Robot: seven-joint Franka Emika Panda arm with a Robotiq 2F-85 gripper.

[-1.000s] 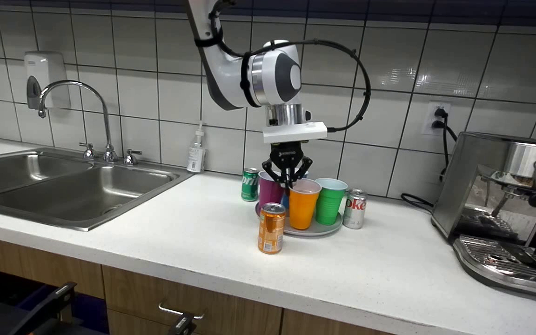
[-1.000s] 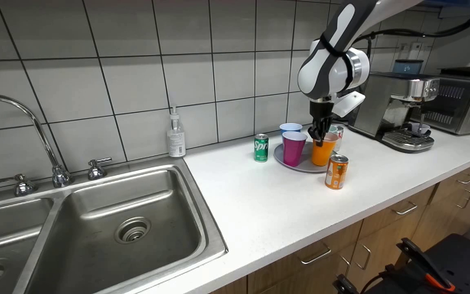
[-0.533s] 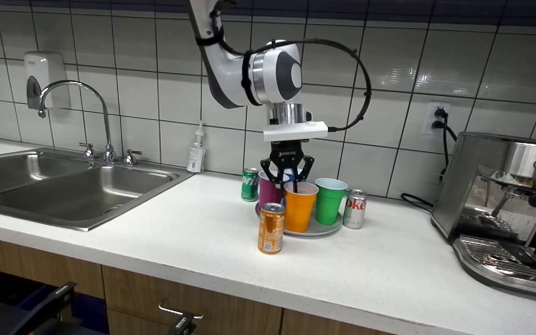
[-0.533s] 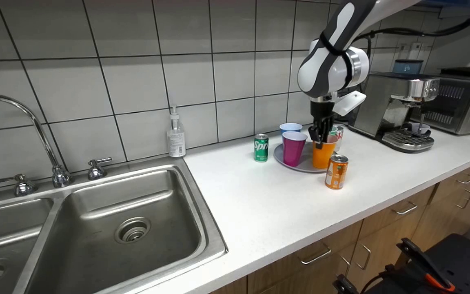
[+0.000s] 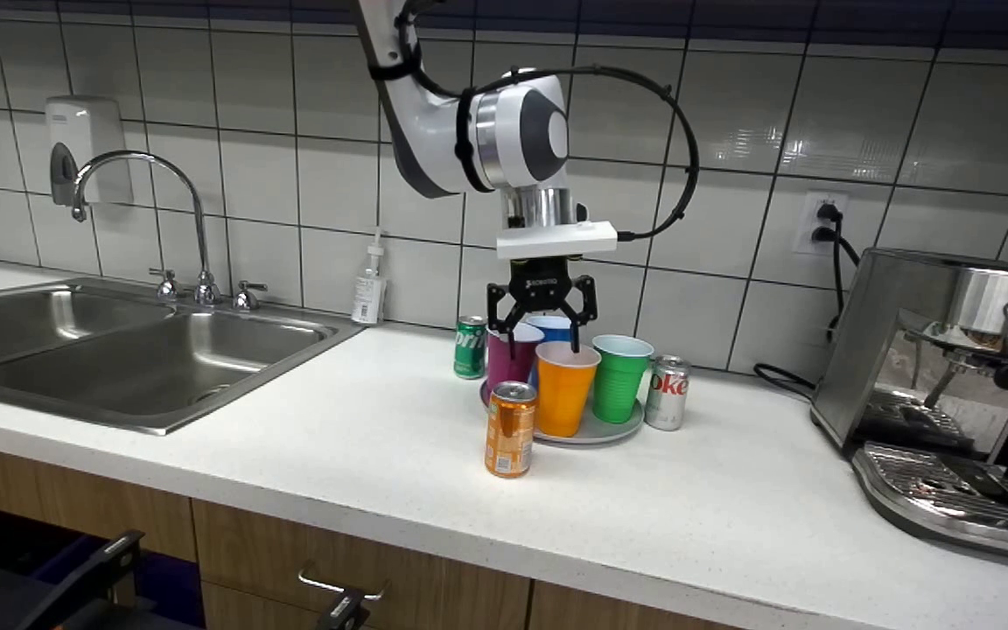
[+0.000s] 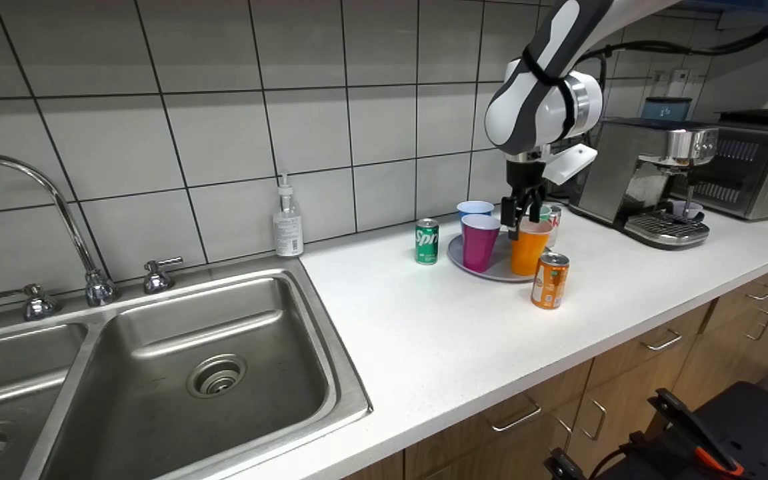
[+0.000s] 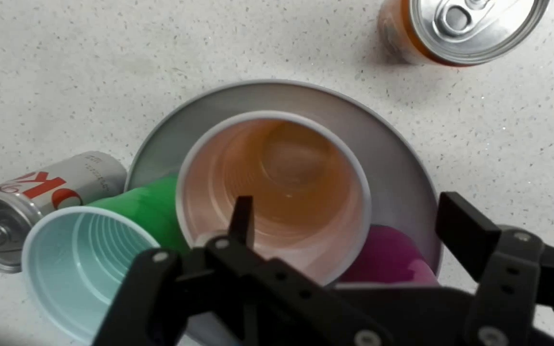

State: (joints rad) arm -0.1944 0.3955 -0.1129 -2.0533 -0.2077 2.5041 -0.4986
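Fingers wider nr cup; "Spri" can

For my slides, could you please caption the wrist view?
Open black end effector near tapered orange plastic cup on round grey plate.

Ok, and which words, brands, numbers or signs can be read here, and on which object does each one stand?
"Spri" on the green Sprite can, partly turned away.
"oke" on the silver Coke can, partly turned away.
"ROBOTIQ" on the gripper.
Too small or blurred: the print on the orange soda can and the clear pump bottle.
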